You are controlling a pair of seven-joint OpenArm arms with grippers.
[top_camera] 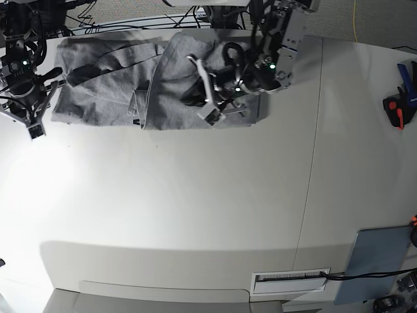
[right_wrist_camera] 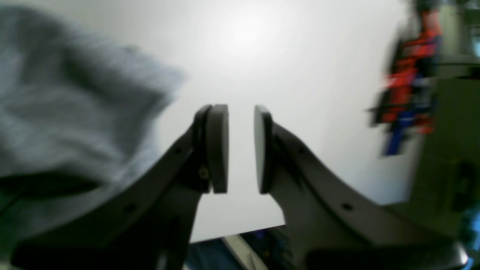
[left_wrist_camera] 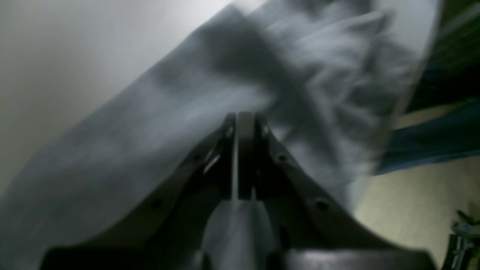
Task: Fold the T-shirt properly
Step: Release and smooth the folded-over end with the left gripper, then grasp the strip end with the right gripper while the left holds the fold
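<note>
The heather-grey T-shirt point(top_camera: 111, 85) lies crumpled along the far edge of the white table point(top_camera: 195, 208), its right part doubled over. My left gripper point(top_camera: 210, 112) is over the shirt's near edge, right of its middle. In the left wrist view its jaws are pressed together at the tips point(left_wrist_camera: 240, 118), with grey T-shirt point(left_wrist_camera: 150, 123) cloth lying below them and none of it between the fingers. My right gripper point(top_camera: 32, 129) hangs at the shirt's left end. It is open and empty point(right_wrist_camera: 241, 150), with the T-shirt point(right_wrist_camera: 67, 112) beside it to the left.
Red, black and blue hand tools point(top_camera: 399, 98) lie at the table's right edge, blurred in the right wrist view as tools point(right_wrist_camera: 408, 86). A flat grey-blue panel point(top_camera: 381, 261) sits at the near right corner. Cables point(top_camera: 130, 19) run behind the table.
</note>
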